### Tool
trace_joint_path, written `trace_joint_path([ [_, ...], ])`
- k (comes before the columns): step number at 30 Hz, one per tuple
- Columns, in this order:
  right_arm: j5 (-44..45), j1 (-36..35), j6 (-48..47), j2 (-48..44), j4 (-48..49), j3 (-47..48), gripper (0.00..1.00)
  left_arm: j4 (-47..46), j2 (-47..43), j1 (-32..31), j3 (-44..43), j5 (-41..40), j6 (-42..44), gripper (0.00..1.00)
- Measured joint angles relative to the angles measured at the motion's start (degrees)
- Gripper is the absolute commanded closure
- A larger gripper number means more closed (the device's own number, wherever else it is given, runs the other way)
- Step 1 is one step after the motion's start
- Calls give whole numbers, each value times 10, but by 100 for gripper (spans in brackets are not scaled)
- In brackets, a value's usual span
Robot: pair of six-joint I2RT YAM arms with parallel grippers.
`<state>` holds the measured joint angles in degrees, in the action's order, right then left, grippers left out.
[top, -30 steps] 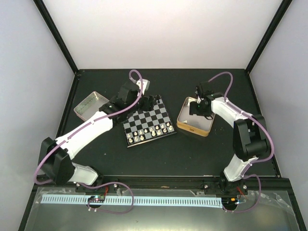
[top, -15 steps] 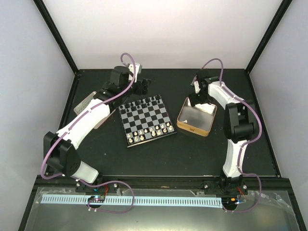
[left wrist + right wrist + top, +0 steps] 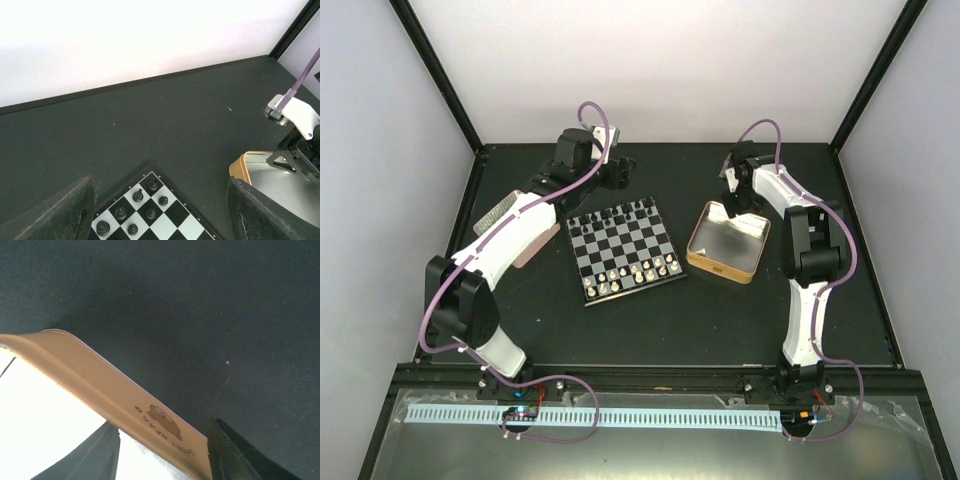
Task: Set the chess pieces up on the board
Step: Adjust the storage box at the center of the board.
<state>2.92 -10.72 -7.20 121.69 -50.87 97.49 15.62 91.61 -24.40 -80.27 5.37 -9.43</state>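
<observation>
The board (image 3: 625, 248) lies mid-table. Black chess pieces (image 3: 620, 213) stand on its far rows and white ones (image 3: 635, 274) on its near rows. My left gripper (image 3: 618, 172) hovers behind the board's far edge, open and empty. In the left wrist view (image 3: 160, 205) its fingers (image 3: 67, 212) spread wide around the board's corner (image 3: 192, 225), with several black pieces (image 3: 137, 195) between them. My right gripper (image 3: 730, 205) is open at the far rim of the gold tin (image 3: 720, 265). In the right wrist view (image 3: 162, 427) it straddles that rim (image 3: 100, 385).
A silver tin (image 3: 492, 214) at the left is mostly hidden under my left arm. The gold tin also shows in the left wrist view (image 3: 240, 167), with the right arm (image 3: 295, 112) over it. Black frame posts and pale walls close in the dark table.
My left gripper has pulled back from over the board's far rows to behind the board. My right gripper has moved from over the gold tin to its far rim.
</observation>
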Motion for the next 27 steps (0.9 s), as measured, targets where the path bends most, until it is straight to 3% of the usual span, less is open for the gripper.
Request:
trace_joint_path([
  [4, 16, 2, 7, 1, 1, -2, 67, -2, 5, 1, -6, 4, 1, 29],
  [13, 92, 5, 57, -14, 35, -59, 71, -3, 8, 1, -12, 15, 1, 30],
  [21, 140, 18, 130, -82, 49, -145, 80, -5, 11, 3, -12, 25, 1, 31],
  [23, 149, 18, 155, -97, 45, -162, 76, -6, 14, 3, -12, 28, 1, 32],
  [27, 158, 18, 210, -114, 39, -186, 57, -6, 15, 3, -12, 32, 0, 33],
])
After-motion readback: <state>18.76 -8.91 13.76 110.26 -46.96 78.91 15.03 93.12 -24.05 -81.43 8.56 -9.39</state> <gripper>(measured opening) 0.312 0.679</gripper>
